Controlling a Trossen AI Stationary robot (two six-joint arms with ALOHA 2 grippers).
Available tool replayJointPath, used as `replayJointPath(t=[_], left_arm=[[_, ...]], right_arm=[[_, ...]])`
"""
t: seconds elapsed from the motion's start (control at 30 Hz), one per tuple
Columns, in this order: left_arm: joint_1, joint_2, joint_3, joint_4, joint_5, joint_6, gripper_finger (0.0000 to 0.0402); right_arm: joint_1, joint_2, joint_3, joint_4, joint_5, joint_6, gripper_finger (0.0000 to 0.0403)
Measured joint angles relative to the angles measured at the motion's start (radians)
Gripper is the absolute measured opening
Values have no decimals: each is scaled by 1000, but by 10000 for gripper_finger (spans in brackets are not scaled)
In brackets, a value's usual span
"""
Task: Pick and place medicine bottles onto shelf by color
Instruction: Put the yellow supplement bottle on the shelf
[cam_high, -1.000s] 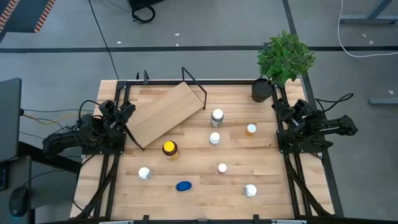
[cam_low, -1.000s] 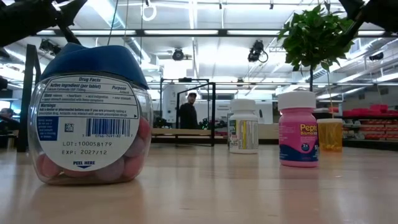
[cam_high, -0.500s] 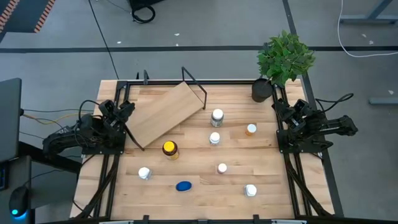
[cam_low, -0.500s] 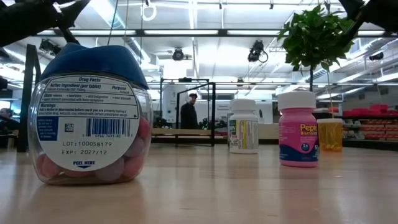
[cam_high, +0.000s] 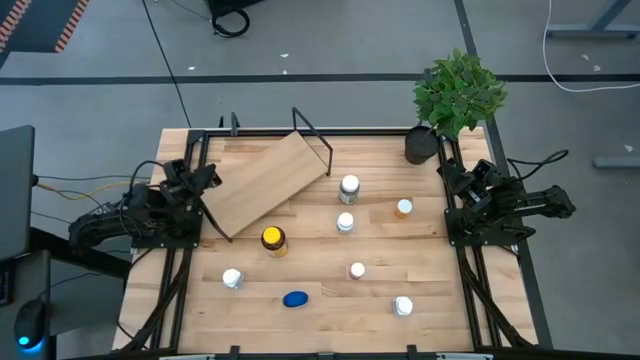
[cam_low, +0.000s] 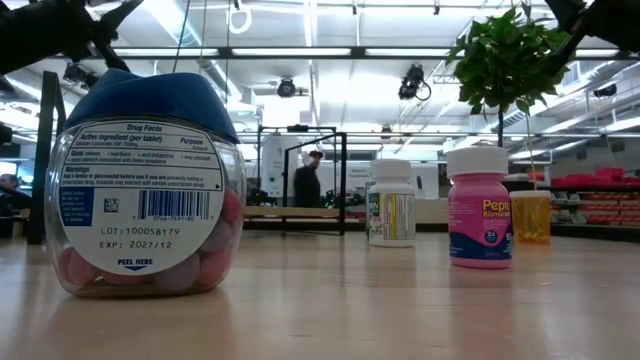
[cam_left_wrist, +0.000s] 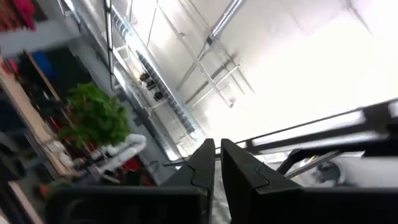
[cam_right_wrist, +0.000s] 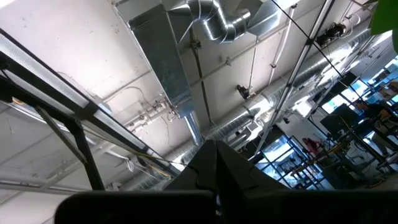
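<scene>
Bottles scattered mid-desk (cam_high: 300, 240), none on shelf (cam_high: 262, 182). Shelf skewed, far-left. Left hand (cam_high: 208, 174) nearly closed, empty, beside shelf edge: may nudge it. Right hand (cam_high: 452, 173) closed, parked right. Blue bottle (cam_high: 295, 299) upright.

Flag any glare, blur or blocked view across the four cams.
High view: even light, all bottles sharp. Low view: blue-capped bottle looms close and fills the left side, hiding the table behind it; ceiling lights glare. Left wrist view: blown-out ceiling, soft blur. Right wrist view: sharp, aimed at ceiling ducts, no table.
</scene>
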Motion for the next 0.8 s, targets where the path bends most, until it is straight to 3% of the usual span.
replayJointPath(t=[0.13,0.27,0.33,0.5,0.67,0.8], left_arm=[[0,0,0,0,-1,-87,28],[0,0,2,-5,-30,-64,35],[0,4,45,-121,-37,-47,47],[0,124,328,-531,19,168,96],[0,388,687,-793,36,502,151],[0,605,953,-990,46,649,190]], right_arm=[[0,0,0,0,8,-28,6],[0,0,0,0,108,-85,6],[0,0,0,0,125,-77,6],[0,0,0,0,129,-76,6],[0,0,0,0,129,-68,6],[0,0,0,0,129,-68,6]])
